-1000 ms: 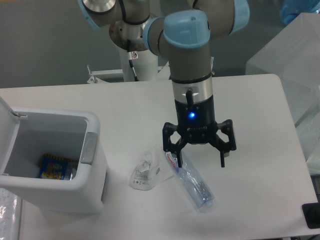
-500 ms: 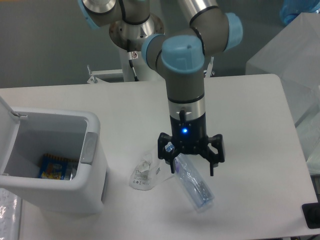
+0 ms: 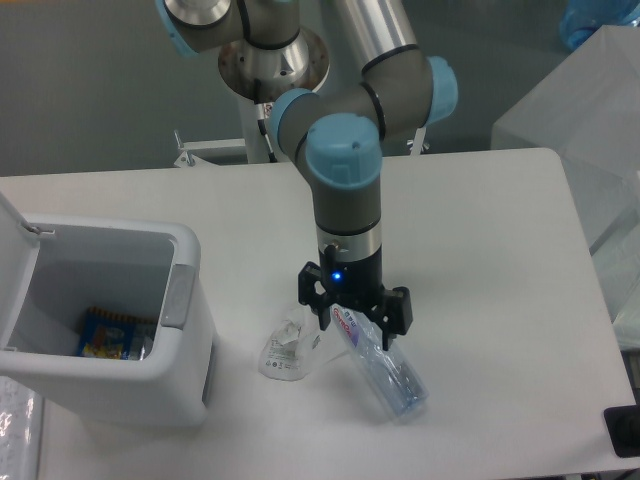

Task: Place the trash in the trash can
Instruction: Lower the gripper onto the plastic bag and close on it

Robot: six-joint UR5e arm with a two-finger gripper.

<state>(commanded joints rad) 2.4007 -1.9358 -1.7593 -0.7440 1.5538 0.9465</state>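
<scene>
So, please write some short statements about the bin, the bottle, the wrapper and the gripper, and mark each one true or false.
1. The trash can has its lid open. True.
2. The water bottle is already inside the trash can. False: it lies on the table, right of the can.
3. The gripper is open, its fingers on either side of the bottle's labelled end. True.
4. The plastic wrapper lies between the trash can and the bottle. True.
5. The trash can is empty. False: a blue packet lies at its bottom.
6. The gripper holds the wrapper. False: the wrapper lies free on the table.
</scene>
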